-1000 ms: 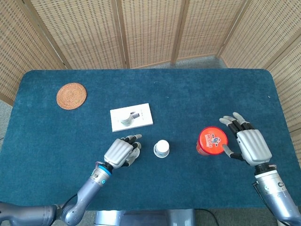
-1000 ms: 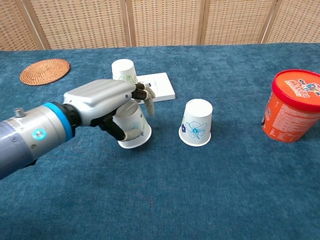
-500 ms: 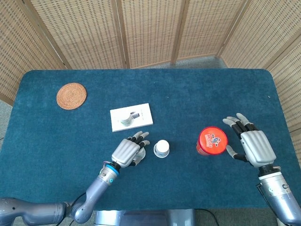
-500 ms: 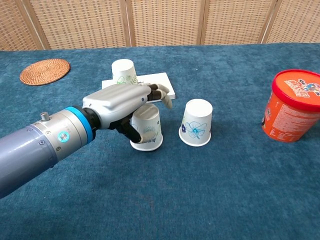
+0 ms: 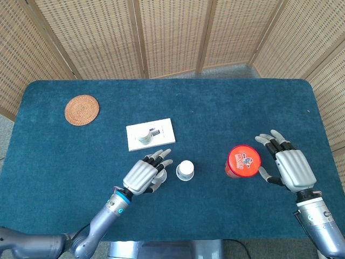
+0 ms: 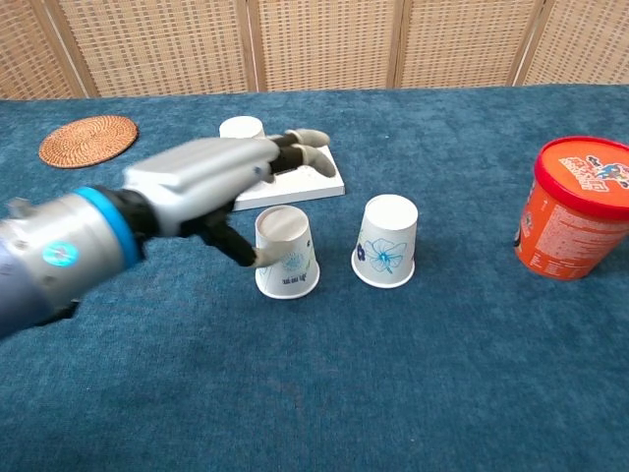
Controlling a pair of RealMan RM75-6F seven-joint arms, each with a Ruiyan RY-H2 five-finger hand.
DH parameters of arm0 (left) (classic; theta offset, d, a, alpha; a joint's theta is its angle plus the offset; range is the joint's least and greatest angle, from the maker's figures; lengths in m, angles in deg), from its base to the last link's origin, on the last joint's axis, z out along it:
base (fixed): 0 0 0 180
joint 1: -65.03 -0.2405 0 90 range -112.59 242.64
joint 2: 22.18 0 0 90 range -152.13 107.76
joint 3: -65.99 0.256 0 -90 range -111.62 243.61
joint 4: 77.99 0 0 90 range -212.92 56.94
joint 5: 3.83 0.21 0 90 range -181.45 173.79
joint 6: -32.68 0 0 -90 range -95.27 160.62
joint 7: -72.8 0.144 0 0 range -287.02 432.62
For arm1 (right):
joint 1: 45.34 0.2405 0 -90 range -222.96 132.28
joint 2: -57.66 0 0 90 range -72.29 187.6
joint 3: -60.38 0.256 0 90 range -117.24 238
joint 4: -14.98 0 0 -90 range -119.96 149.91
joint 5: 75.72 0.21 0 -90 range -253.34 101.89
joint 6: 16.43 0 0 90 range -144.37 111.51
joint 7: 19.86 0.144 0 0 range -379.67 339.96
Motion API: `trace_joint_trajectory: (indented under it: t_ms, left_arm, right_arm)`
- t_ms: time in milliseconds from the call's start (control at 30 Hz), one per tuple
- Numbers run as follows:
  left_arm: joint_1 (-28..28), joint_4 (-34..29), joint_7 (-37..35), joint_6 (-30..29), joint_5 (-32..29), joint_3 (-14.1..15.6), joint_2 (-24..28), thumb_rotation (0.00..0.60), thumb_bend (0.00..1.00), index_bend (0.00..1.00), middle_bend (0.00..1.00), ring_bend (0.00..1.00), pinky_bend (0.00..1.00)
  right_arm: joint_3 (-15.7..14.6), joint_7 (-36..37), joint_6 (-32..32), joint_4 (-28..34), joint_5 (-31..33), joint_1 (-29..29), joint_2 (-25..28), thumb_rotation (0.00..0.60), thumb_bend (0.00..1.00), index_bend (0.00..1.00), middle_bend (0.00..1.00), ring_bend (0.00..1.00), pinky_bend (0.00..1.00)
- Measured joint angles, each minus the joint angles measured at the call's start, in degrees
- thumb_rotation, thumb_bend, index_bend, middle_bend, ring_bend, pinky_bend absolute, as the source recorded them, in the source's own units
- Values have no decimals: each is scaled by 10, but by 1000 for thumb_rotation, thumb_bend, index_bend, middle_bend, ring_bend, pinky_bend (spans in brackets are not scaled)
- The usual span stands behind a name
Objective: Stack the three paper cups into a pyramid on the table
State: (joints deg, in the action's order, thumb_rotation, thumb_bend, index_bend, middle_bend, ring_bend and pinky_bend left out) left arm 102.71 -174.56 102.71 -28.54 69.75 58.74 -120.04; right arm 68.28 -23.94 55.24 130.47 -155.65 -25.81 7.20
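Observation:
Two white paper cups stand upside down side by side in the chest view: one (image 6: 286,253) on the left and one (image 6: 386,241) on the right, with a small gap between them. The third cup (image 6: 241,128) stands upside down on a white card (image 6: 300,184), partly hidden behind my left hand. That hand (image 6: 201,184) hovers open just left of and above the left cup, its thumb close to the cup's side. From the head view, the right cup (image 5: 185,170) shows beside my left hand (image 5: 143,175). My right hand (image 5: 288,166) is open beside the red tub.
A red-lidded orange tub (image 6: 578,209) stands at the right, close to my right hand. A round woven coaster (image 6: 88,140) lies at the far left. A wicker screen runs behind the blue-covered table (image 6: 393,393).
My left hand carried a cup rightward, set it down upside down beside the other cup, let go and lifted off with its fingers spread. The right hand has barely moved.

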Motion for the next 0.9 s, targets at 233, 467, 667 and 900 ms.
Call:
trace_joint_trajectory:
  t_ms: [233, 467, 667, 900]
  left_arm:
    - [-26, -87, 30, -25, 7, 32, 102, 600, 430, 180, 17, 0, 168]
    - [-51, -148, 75, -37, -5, 74, 175, 600, 430, 162, 26, 0, 180]
    - [-52, -129, 75, -33, -15, 73, 153, 600, 429, 47, 0, 0, 201]
    - [-37, -83, 67, -22, -29, 51, 97, 600, 430, 12, 0, 0, 238]
  right_arm:
    - [1, -7, -7, 1, 5, 4, -4, 600, 392, 155, 183, 0, 224]
    - [3, -12, -16, 1, 11, 10, -11, 600, 392, 152, 183, 0, 224]
    - [3, -13, -18, 0, 12, 10, -13, 600, 393, 154, 184, 0, 224]
    - [2, -7, -16, -3, 14, 7, -8, 600, 393, 153, 184, 0, 224]
